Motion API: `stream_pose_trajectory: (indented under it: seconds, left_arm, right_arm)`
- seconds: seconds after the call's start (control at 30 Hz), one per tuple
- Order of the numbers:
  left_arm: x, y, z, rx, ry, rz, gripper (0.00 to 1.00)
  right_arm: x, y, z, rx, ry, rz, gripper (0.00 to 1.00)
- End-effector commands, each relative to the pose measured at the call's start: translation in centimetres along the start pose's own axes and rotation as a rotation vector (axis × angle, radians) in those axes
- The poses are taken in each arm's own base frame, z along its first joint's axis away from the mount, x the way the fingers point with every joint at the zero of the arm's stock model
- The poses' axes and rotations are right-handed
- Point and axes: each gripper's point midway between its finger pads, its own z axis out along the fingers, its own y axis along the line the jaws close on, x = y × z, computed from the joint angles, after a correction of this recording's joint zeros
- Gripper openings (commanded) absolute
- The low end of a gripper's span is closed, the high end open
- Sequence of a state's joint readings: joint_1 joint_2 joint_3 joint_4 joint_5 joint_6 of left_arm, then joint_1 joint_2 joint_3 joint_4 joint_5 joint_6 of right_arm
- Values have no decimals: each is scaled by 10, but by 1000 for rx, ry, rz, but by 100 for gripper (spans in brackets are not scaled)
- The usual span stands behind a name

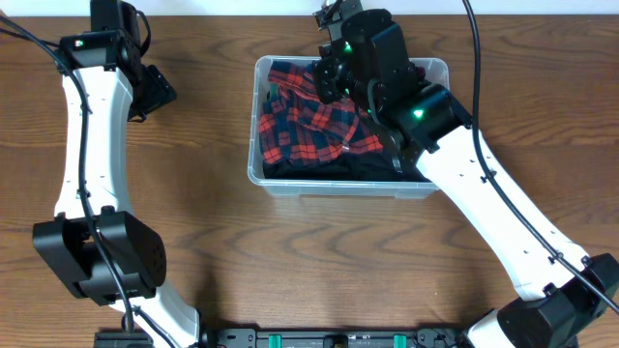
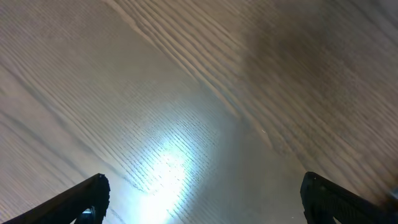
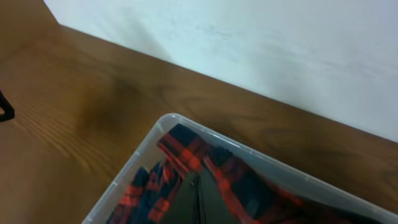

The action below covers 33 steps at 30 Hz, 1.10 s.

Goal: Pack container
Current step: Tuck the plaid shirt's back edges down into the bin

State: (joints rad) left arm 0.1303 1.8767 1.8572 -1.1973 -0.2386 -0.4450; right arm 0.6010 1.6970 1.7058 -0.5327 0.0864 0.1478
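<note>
The container (image 1: 340, 186), a clear plastic bin, stands at the back middle of the table. A red and dark blue plaid cloth (image 1: 319, 126) lies bunched inside it, over dark fabric. My right gripper (image 1: 329, 77) is high over the bin's far left part. In the right wrist view its fingers (image 3: 198, 186) are pressed together well above the plaid cloth (image 3: 186, 149) and the bin's corner rim (image 3: 124, 174). No cloth shows between the fingers. My left gripper (image 1: 157, 92) is open and empty at the far left, and its fingertips (image 2: 202, 193) are spread wide above bare wood.
The wooden table (image 1: 319, 261) extends around the bin. A white wall (image 3: 261, 43) runs along the table's far edge. The bin's label is hidden under the cloth.
</note>
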Motion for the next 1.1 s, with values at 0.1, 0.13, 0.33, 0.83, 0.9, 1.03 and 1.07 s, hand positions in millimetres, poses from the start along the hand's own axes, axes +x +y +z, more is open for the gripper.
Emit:
stream_pose_trajectory:
  seconds: [0.1,0.13,0.33,0.83,0.9,1.03,1.07]
  left_arm:
    - [1,2,4,-12,9,-2,98]
    - [1,2,4,-12,9,-2,98]
    - [1,2,4,-12,9,-2,98]
    - [1,2,4,-12,10,-2,98]
    - [1,2,4,-12,9,-2,98]
    - [1,2,4,-12,9,-2,98]
    - [1,2,4,-12,9,-2,98]
  right_arm:
    - [22,11,23,-44,82,-24,1]
    - [30,13,31,-57,105,-24,1]
    - [100,11,94,-40,287,-24,1]
    - [317,10,183,-163,798,183,1]
    - [314,3,183,-144,797,219,1]
    - [307,-6,178,-124,798,254,1]
    - [300,-7,175,-123,793,256,1]
